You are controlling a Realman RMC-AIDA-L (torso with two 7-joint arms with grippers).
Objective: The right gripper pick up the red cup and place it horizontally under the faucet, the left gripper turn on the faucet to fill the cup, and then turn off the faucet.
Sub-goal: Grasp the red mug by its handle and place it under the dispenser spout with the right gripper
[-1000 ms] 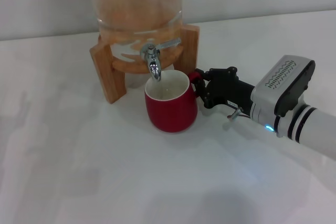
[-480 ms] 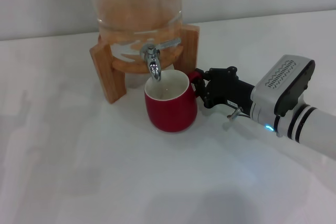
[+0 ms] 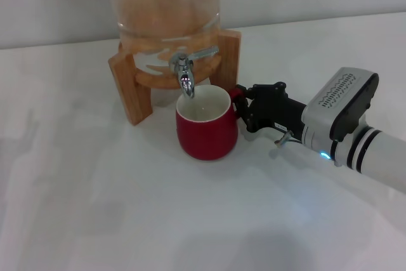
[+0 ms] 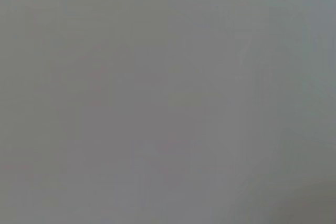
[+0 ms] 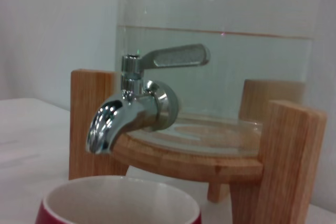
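R gripper sits low over the white table, reaching in from the robot's right w/ its black fingers closed on the small loop handle of the red cup. Handle is pinched btwn the fingertips; the cup body lies just past them, toward the robot's left. Behind the fingers come the ribbed white-grey wrist housing and the black-banded forearm, w/ a small blue light lit on the wrist.

Cup stands upright on the table, mouth up, white inside showing. It's directly below the faucet: the chrome spout points down over the back part of the cup's opening, w/ a gap btwn spout tip and rim. In the right wrist view the cup rim shows close under the spout of the faucet, lever lying flat and pointing sideways.

Faucet is mounted on the glass dispenser, which rests in a wooden stand right behind the cup, cup near the stand's front legs.

L gripper isn't seen in the head view; left wrist view is only a flat grey blur.
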